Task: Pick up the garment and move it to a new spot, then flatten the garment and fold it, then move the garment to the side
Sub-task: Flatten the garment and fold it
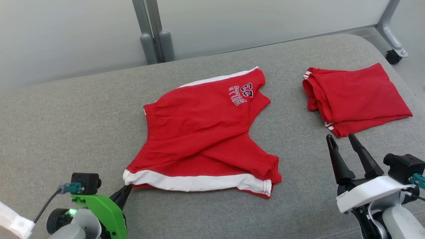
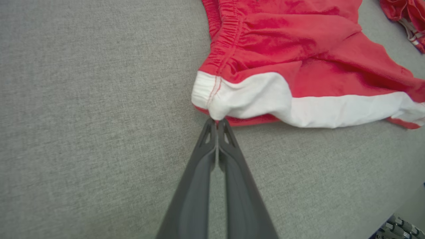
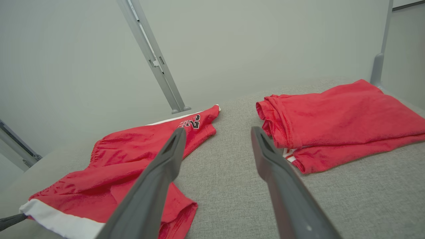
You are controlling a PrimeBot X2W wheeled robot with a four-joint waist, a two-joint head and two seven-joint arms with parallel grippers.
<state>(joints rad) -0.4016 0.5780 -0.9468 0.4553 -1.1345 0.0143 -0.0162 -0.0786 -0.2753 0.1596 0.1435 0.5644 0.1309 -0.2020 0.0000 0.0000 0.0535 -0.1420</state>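
The garment is a pair of red shorts with white trim and a "BULLS 23" print, lying spread and a little rumpled in the middle of the grey padded surface. My left gripper is at its near-left corner. In the left wrist view the left gripper has its fingertips pressed together on the white-trimmed corner of the garment. My right gripper stands open at the lower right, above bare padding, holding nothing. In the right wrist view the right gripper points between the garment and a second red piece.
A folded red cloth lies at the right, just beyond my right gripper. Grey metal posts and a pale wall stand behind the surface. A caster wheel sits off the far right corner, where the surface's edge curves.
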